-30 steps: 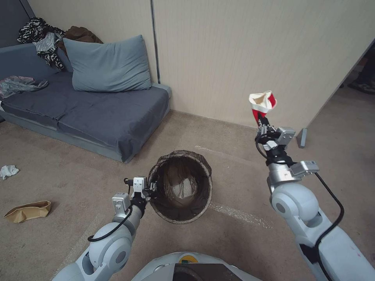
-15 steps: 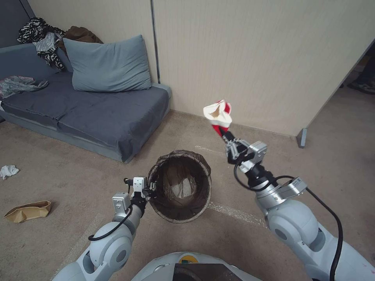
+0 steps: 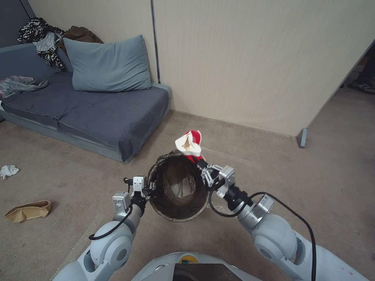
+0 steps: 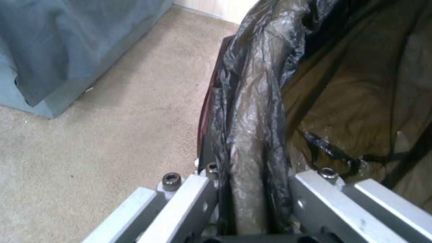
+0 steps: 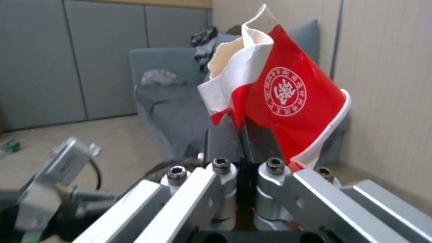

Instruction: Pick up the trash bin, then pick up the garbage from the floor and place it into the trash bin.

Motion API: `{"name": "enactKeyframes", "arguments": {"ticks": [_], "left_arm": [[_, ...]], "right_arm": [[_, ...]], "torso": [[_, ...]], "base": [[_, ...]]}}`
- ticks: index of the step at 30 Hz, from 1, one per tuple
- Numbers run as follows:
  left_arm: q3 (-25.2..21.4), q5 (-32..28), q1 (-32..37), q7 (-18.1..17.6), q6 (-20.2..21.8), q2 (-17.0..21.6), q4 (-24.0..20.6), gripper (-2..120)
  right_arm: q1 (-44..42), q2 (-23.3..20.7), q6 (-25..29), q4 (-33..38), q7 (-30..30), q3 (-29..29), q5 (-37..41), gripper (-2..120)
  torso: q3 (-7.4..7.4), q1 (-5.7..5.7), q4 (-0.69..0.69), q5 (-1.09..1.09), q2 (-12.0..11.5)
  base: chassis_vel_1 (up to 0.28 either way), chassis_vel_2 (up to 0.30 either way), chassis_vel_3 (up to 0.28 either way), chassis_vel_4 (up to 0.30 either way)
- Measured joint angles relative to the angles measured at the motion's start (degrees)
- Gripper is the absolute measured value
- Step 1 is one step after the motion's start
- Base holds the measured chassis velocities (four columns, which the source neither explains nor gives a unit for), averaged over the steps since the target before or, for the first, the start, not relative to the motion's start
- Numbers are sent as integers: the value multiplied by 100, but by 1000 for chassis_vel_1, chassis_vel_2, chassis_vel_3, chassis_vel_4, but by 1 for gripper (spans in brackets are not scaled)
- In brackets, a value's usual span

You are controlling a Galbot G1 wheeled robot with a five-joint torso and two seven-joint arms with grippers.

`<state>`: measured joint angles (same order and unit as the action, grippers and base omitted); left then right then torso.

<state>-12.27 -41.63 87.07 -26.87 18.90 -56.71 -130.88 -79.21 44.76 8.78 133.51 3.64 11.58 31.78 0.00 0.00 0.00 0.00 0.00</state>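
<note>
The trash bin (image 3: 179, 212), round with a dark brown bag liner over its rim, hangs in front of me, tipped so its mouth faces up at me. My left gripper (image 3: 150, 189) is shut on the bin's left rim; the left wrist view shows the liner-wrapped rim (image 4: 249, 135) clamped in my left gripper (image 4: 252, 202). My right gripper (image 3: 200, 163) is shut on a crushed red-and-white paper cup (image 3: 189, 143), held over the bin's far right rim. In the right wrist view the cup (image 5: 279, 98) sticks up from the right gripper (image 5: 241, 141). Something pale lies at the bin's bottom.
A grey sofa (image 3: 101, 113) with a pillow (image 3: 107, 64) and clothes stands at the left. A crumpled brown paper bag (image 3: 27, 210) and a white tissue wad (image 3: 8, 170) lie on the carpet at far left. A beige wall (image 3: 250, 58) runs behind, with a doorway opening at right.
My right arm has swung left, carrying the cup from the right to just over the bin's rim. The left arm and bin have stayed put.
</note>
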Motion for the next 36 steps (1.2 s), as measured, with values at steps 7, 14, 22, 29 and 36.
{"name": "enactKeyframes", "arguments": {"ticks": [7,14,22,29,36], "left_arm": [[-2,1,-34,-4,10,-21,36,2],[-18,-23,-49,-24,23,-11,45,2],[1,-50,-105,-42,46,-22,54,2],[-8,-51,-69,-44,57,-34,-32,2],[-9,-44,-59,-44,56,-59,-48,2]], "right_arm": [[131,-134,42,-258,0,-826,-240,0],[474,-64,65,-558,5,-1642,-360,0],[455,-31,54,-786,27,-1989,-490,0],[514,87,48,-1142,133,-2150,-595,0],[545,107,20,-1255,230,-2175,-641,3]], "torso": [[0,0,-1,0,0],[0,0,0,-1,0],[0,0,0,-1,0],[0,0,-1,0,0],[0,0,0,0,0]], "base": [[0,0,0,0],[0,0,0,0],[0,0,0,0],[0,0,0,0],[0,0,0,0]]}}
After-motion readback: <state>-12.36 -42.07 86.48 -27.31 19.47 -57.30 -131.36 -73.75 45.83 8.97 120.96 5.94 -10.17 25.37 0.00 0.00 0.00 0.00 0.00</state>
